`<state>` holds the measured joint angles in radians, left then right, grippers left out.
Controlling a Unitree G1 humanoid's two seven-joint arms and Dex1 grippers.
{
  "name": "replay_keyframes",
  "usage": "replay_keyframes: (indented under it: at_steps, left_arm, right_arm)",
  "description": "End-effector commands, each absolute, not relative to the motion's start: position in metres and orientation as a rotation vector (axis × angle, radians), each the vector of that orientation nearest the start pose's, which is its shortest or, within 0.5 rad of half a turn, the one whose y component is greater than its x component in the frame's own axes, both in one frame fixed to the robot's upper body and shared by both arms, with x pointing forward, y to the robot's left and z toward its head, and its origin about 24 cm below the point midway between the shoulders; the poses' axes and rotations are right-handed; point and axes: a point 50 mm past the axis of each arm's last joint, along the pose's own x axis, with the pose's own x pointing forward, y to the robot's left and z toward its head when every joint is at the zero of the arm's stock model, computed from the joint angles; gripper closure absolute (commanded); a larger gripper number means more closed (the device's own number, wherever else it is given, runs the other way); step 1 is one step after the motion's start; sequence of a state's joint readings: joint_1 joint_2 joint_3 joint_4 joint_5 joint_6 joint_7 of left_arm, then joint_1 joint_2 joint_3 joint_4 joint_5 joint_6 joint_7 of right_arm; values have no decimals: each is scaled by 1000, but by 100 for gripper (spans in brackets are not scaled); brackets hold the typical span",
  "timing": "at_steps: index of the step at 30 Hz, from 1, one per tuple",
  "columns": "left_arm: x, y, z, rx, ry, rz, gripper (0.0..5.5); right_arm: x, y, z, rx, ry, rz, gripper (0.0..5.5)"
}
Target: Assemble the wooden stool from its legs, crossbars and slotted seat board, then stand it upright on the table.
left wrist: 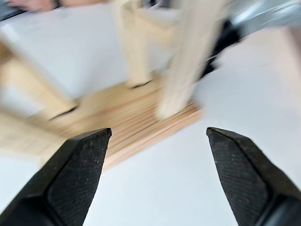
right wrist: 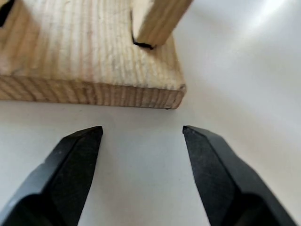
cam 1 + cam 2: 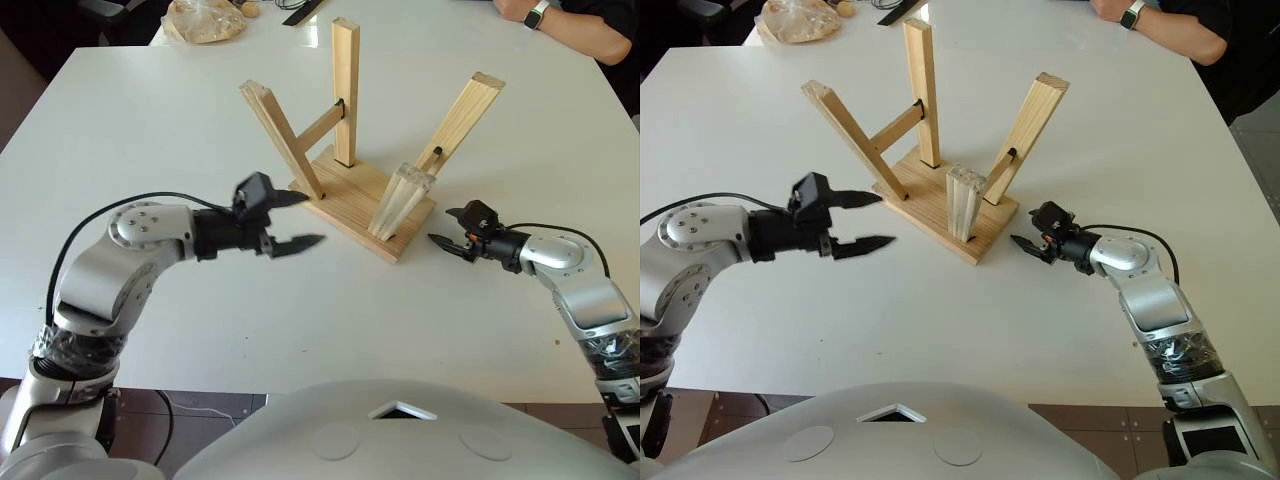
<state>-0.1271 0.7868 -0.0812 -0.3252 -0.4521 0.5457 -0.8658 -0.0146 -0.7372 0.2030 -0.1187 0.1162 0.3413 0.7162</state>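
Note:
The wooden stool lies upside down on the white table, its slotted seat board flat and its legs pointing up. A crossbar joins the left leg to the back leg. The right leg leans outward, and the front leg is nearest me. My left gripper is open just left of the board's near-left edge, touching nothing. My right gripper is open, a short way off the board's right corner. In the left wrist view the board lies beyond the left gripper's open fingers.
A crumpled plastic bag and black cables lie at the table's far edge. Bare tabletop stretches to the left, to the right and in front of the stool.

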Motion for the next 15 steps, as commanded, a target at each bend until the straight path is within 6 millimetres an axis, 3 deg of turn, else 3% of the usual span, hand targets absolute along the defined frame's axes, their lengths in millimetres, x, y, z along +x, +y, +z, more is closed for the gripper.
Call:
replay_keyframes:
  at_steps: [1, 4, 7, 11, 15]
  left_arm:
    - [262, 199, 99, 319, 320, -857, 174]
    - [248, 195, 83, 348, 348, -943, 174]
    - [239, 219, 60, 390, 481, -904, 174]
    - [254, 250, 55, 356, 516, -734, 174]
    - [277, 258, 56, 397, 438, -603, 174]
  right_arm:
    - [227, -211, 41, -548, 562, 881, 230]
    - [231, -212, 43, -572, 552, 874, 230]
    - [234, -219, 42, -613, 558, 854, 230]
    - [235, -223, 40, -641, 555, 825, 230]
    - [238, -222, 39, -637, 538, 785, 230]
